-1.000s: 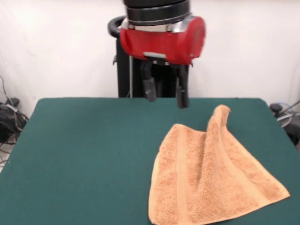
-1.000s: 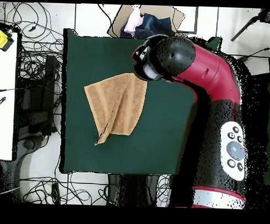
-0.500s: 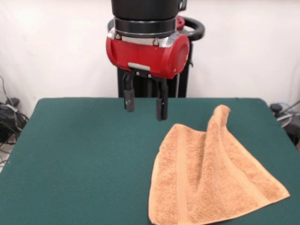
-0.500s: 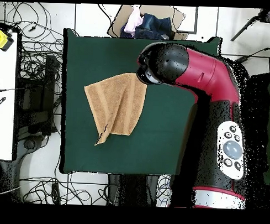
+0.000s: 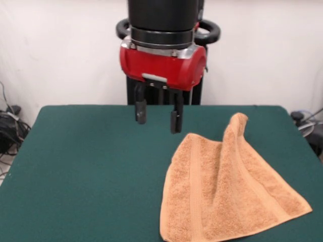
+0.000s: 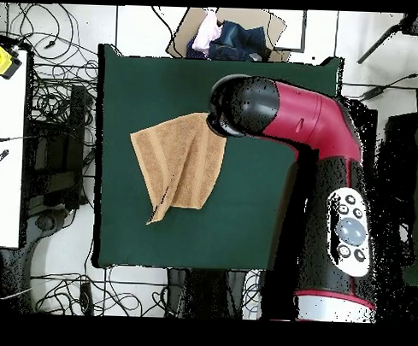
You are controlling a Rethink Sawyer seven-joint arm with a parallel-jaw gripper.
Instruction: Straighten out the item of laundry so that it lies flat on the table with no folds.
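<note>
front view shows you the gripper (image 5: 156,117) hanging open and empty above the table (image 5: 81,161), just beside the towel (image 5: 227,191), whose far corner stands peaked.

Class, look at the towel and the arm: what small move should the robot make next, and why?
Probably shift the open tool sideways and down to the towel's raised peak. That corner stands up in a fold, and the tool hangs empty above the table, beside it.
</note>
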